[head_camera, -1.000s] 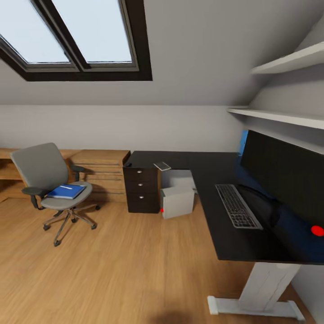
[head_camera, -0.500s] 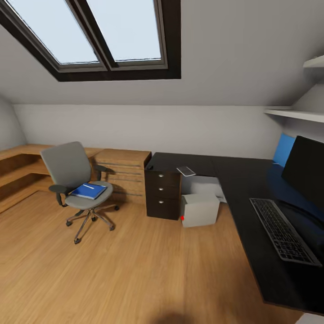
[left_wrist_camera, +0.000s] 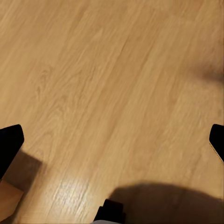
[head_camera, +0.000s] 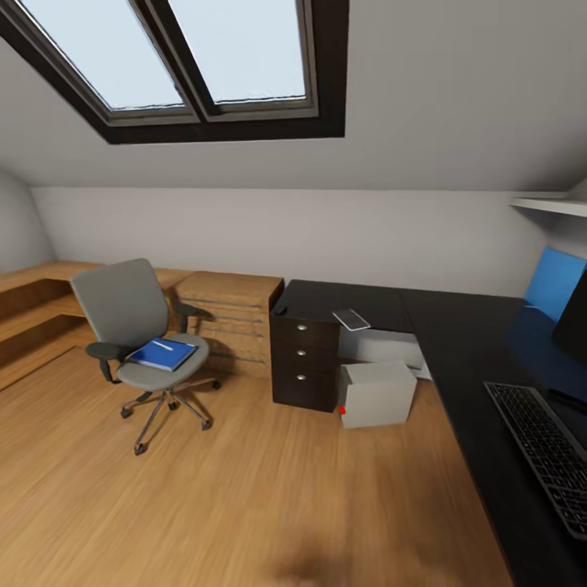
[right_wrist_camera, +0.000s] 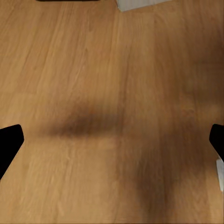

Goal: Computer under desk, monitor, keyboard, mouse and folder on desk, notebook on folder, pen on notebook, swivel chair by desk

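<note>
I've swung the head leftward: against the view of a second ago the whole picture has slid right, so the camera moved, not the furniture. The monitor is now cut by the right edge and only part of the keyboard shows on the counter, while the chair sits closer to centre. That puts my next target in view: the blue folder lies on the chair seat, with a thin white thing on it that I take for the pen. The computer stands on the floor beside the drawers, near the counter's edge. Both wrist views look down on bare floorboards; the left end effector and right end effector hang with fingers spread wide, holding nothing.
</note>
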Controlling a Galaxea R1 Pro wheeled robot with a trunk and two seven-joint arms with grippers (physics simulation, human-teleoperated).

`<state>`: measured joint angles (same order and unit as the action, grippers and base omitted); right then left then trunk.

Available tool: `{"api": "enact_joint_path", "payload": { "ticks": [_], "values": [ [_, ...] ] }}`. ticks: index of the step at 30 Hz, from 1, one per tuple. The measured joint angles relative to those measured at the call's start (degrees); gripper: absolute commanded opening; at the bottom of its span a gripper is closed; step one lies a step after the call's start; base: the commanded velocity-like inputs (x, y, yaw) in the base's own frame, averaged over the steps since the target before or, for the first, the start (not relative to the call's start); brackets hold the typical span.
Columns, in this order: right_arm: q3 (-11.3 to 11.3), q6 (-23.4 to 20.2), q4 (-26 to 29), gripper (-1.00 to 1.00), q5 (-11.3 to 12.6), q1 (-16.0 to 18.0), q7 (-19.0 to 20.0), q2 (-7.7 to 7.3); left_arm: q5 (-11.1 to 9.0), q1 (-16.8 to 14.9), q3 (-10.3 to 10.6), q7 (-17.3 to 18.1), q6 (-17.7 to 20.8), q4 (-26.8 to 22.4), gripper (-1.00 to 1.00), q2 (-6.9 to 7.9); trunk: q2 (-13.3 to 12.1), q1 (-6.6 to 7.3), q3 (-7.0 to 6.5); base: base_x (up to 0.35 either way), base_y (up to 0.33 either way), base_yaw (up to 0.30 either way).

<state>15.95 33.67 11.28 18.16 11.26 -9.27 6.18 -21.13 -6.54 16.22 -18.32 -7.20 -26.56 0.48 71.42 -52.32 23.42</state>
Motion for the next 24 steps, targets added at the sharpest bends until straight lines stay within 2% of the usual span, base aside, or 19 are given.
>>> {"api": "enact_joint_path", "payload": {
  "ticks": [24],
  "values": [
    [-0.01, -0.01, 0.0, 1.0, 0.0, 0.02, 0.01, -0.05, -0.03, 0.0, -0.02, 0.07, -0.01, 0.0, 1.0, 0.0, 0.0, 0.0, 0.0, 0.333, 0.013, 0.0]
  ]
}}
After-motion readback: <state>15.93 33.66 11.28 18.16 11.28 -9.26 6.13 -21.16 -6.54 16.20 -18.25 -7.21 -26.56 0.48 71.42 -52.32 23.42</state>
